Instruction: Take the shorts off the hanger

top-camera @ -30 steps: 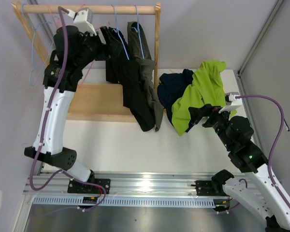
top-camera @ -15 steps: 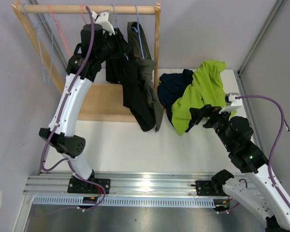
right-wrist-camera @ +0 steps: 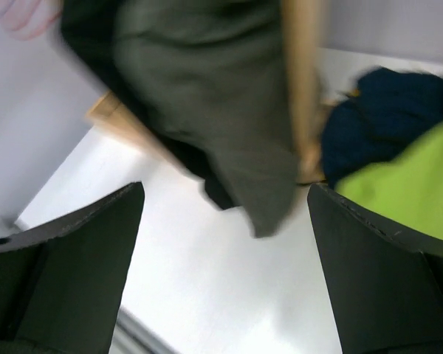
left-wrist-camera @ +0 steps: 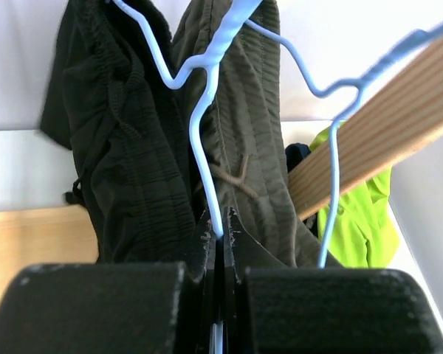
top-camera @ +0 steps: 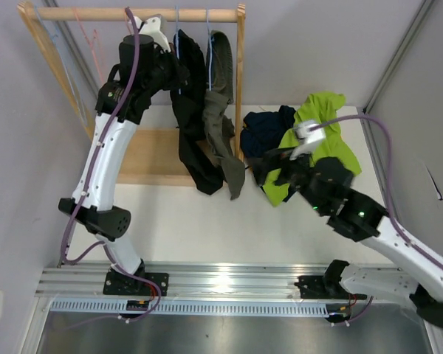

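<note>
Black shorts [top-camera: 188, 110] and olive-grey shorts [top-camera: 218, 110] hang on light blue wire hangers [top-camera: 178, 26] from the wooden rod [top-camera: 96, 13]. My left gripper [top-camera: 167, 53] is up at the rod. In the left wrist view it [left-wrist-camera: 218, 234] is shut on a blue hanger wire [left-wrist-camera: 204, 140] that rises between the black shorts [left-wrist-camera: 118, 147] and the olive-grey shorts [left-wrist-camera: 258, 125]. My right gripper [top-camera: 263, 165] is open, high above the table to the right of the olive-grey shorts [right-wrist-camera: 229, 118], with nothing between its fingers [right-wrist-camera: 81, 258]. Navy shorts [top-camera: 266, 131] and lime green shorts [top-camera: 321, 122] lie on the table.
The rack's right post [top-camera: 241, 66] stands between the hanging shorts and the pile on the table. Empty pink hangers [top-camera: 85, 33] hang at the rod's left end. The rack's wooden base board [top-camera: 144, 151] lies under the rod. A metal rail [top-camera: 221, 284] runs along the near edge.
My left gripper moved right along the rod and shut on the blue hanger wire. My right arm swung left from the lime green shorts toward the hanging shorts, which have shifted.
</note>
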`<action>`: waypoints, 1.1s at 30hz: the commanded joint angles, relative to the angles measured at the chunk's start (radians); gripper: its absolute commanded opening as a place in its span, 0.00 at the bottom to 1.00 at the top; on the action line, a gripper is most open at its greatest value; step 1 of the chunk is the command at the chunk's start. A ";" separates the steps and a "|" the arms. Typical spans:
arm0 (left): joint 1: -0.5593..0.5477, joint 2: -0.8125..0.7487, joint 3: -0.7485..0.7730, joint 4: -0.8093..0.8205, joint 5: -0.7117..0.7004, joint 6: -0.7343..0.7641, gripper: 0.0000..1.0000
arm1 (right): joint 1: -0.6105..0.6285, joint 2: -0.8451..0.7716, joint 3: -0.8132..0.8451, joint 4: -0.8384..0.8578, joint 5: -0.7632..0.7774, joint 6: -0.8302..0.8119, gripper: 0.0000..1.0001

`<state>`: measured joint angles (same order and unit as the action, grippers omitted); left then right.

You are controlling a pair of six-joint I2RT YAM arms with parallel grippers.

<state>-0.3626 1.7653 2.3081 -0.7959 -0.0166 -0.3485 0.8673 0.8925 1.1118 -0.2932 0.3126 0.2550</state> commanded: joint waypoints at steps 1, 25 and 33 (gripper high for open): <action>-0.006 -0.133 0.085 0.041 -0.023 0.032 0.00 | 0.240 0.170 0.210 0.112 0.211 -0.169 0.99; -0.004 -0.331 -0.065 0.047 0.046 0.020 0.00 | 0.380 0.809 0.543 0.479 0.261 -0.250 0.77; -0.003 -0.346 -0.095 0.066 0.041 0.016 0.00 | 0.392 0.858 0.542 0.476 0.261 -0.226 0.05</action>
<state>-0.3626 1.4628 2.2055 -0.8375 0.0059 -0.3325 1.2442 1.7451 1.6165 0.1326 0.5442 0.0109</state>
